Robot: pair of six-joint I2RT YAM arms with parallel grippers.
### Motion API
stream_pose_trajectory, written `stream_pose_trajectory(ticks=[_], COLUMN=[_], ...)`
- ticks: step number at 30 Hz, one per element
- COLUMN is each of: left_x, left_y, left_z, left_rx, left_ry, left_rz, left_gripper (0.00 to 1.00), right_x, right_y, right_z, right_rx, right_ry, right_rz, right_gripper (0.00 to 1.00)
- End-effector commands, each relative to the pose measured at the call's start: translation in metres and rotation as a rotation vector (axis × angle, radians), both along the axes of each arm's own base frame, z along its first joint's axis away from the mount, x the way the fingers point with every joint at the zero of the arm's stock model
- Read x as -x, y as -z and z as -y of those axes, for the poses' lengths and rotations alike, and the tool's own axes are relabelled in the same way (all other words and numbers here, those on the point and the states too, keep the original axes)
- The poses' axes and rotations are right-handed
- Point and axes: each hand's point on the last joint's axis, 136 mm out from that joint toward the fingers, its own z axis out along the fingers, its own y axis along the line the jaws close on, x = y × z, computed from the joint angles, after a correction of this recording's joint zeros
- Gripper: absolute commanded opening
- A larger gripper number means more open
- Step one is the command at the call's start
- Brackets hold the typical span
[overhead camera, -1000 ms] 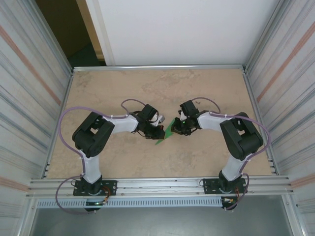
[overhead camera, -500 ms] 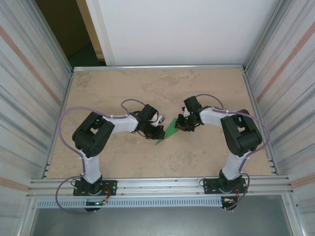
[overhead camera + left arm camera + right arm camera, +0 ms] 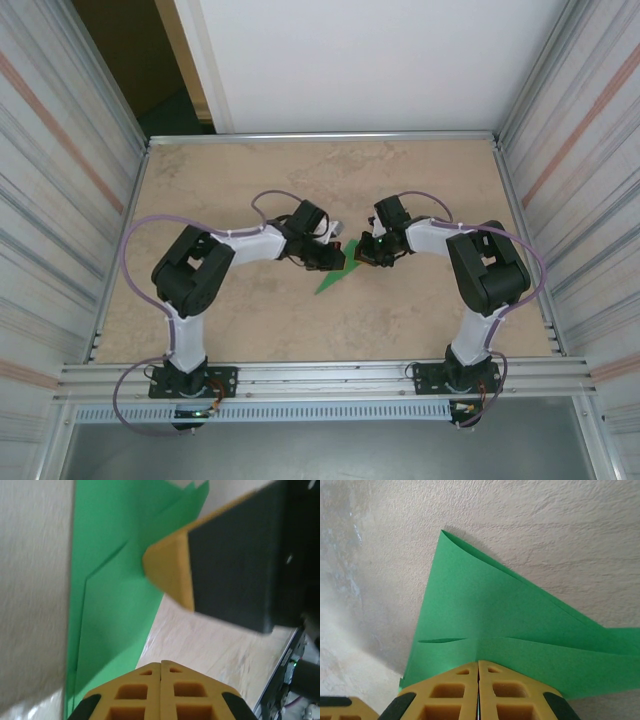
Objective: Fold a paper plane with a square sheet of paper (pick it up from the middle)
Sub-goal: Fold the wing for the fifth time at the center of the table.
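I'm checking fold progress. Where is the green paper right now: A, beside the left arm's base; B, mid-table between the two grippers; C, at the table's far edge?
B: the top view shows the green paper lying between the left gripper and the right gripper.

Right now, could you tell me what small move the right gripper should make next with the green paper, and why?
Probably slide the shut right gripper forward over the green paper to press the fold flat: its layers gape at the far corner, and the shut left gripper is raised and moving, not steadying it.
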Motion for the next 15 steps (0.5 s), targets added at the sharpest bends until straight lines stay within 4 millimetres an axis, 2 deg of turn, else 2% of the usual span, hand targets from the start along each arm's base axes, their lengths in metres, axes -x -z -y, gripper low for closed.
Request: stream_pose_trajectory(ticks=[1,10,13,15], left_x=[-0.005,-0.001,0.002,0.002], left_y=[0.019,0.046,0.050,0.051], left_z=[-0.002,-0.021,-0.025,-0.025], left_rx=[-0.054,-0.167,-0.178,-0.182], left_ry=[-0.038,-0.063,-0.068,-0.071], left_rz=[-0.034,-0.052,-0.059,-0.061], left_gripper=[0.01,0.00,0.00,0.00], right_x=[0.016,-0.008,-0.003,0.004], right_y=[0.023,-0.033,-0.038,-0.032], right_z=[0.014,-0.005,-0.016,-0.023], right_rx=[0.064,-0.025,-0.040,-0.039], right_ry=[-0.011,-0.062,-0.113,-0.140], right_rz=[-0.055,0.085,0.120,0.118], right_gripper=[0.08,0.10,0.10,0.10])
